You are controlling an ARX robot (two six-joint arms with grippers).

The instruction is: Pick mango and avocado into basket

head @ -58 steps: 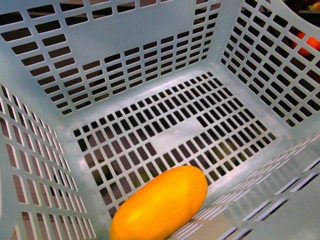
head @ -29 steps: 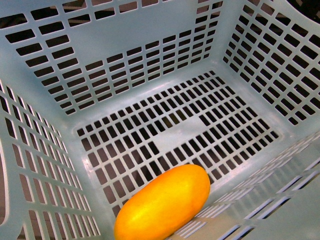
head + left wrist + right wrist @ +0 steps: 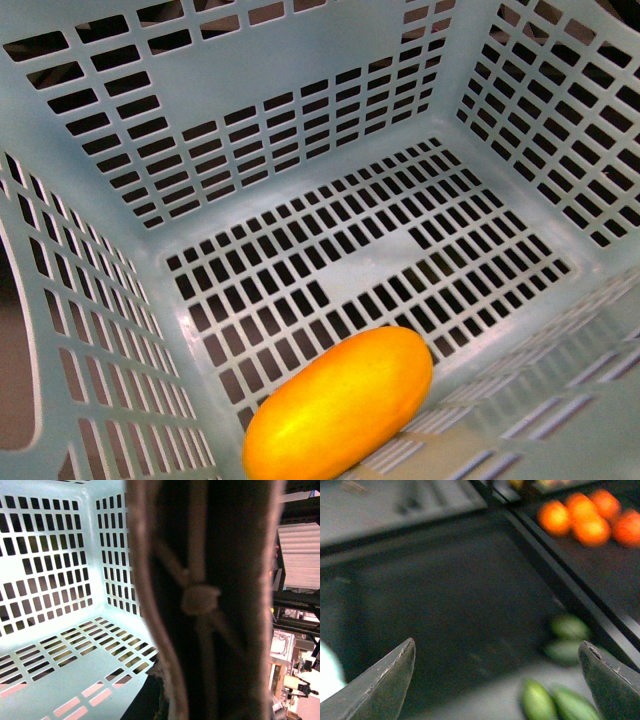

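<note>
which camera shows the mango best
The front view: the mango lies nearly whole on the basket floor, cut only by the picture's lower edge. The left wrist view shows basket walls and floor, a large dark blurry object and some of the room beyond, no mango; the right wrist view shows none either.

One mango, one basket, four green fruits.

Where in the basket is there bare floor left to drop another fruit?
Most of the basket floor is bare: everything from the mango back to the far wall and across to both side walls. Only the near edge is crowded, where the mango lies along the near wall.
</note>
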